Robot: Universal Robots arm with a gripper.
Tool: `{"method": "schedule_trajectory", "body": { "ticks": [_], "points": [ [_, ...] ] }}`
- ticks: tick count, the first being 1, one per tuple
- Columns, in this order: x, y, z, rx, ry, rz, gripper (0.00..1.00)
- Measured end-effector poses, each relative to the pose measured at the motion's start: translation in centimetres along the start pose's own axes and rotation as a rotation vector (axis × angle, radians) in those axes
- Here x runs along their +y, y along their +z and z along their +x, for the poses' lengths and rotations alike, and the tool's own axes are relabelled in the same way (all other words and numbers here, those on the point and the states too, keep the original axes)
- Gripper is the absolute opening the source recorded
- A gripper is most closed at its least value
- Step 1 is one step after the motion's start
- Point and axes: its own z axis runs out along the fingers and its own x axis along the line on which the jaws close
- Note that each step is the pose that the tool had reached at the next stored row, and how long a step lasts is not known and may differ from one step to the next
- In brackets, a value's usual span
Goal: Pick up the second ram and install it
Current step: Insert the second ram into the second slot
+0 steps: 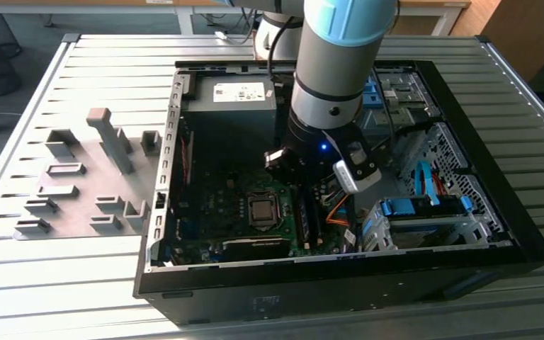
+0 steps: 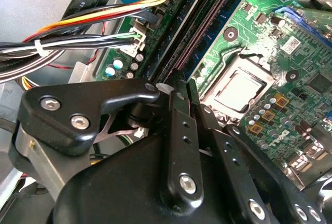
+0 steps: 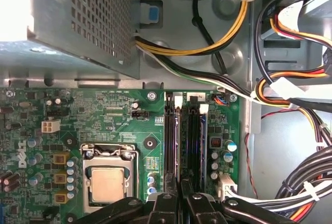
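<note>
- Arm (image 1: 343,64): pale-blue and silver cylinders. It reaches straight down into the open case (image 1: 523,244), a likely posture for working along the upright memory slots.
- Pincer (image 3: 181,183): matt black jointed links with bright screw heads. Its fingers (image 2: 181,130) stand narrow, almost together, and hang low over the slots (image 3: 172,136). The gap between them lies along the slots' length, so a thin board would meet a slot edge-on. Whether anything is pinched in the gap cannot be told.
- Ram (image 3: 202,130): a thin blue stick standing on edge in a slot just beside the pincer's line. It also shows in the second wrist view (image 2: 181,29). It appears seated, with white latches at the slot ends. Whether this is the second stick cannot be told.
- Motherboard (image 3: 119,115): a flat green laminate, densely studded with small cans and chips. It lies on the case floor, so the slots open upward to the arm.
- Socket (image 3: 106,182): a square with a dull metal lid in a steel frame, near the slots and the ram.
- Cables (image 3: 228,32): glossy yellow, black, orange and white bundles. White ties hold them against the grey metal wall, apart from the slots.
- Holders (image 1: 111,142): grey plastic blocks on a grey plate on the ribbed metal bench (image 1: 253,49). They stand at the exterior view's left, well apart from the case. No stick shows in them.
</note>
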Motion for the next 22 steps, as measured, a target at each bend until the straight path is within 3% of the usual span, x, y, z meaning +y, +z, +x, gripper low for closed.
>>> {"method": "schedule_trajectory", "body": {
  "ticks": [22],
  "points": [
    [0.01, 0.31, -0.02, 0.0003, 0.01, -0.0025, 0.14]
  ]
}}
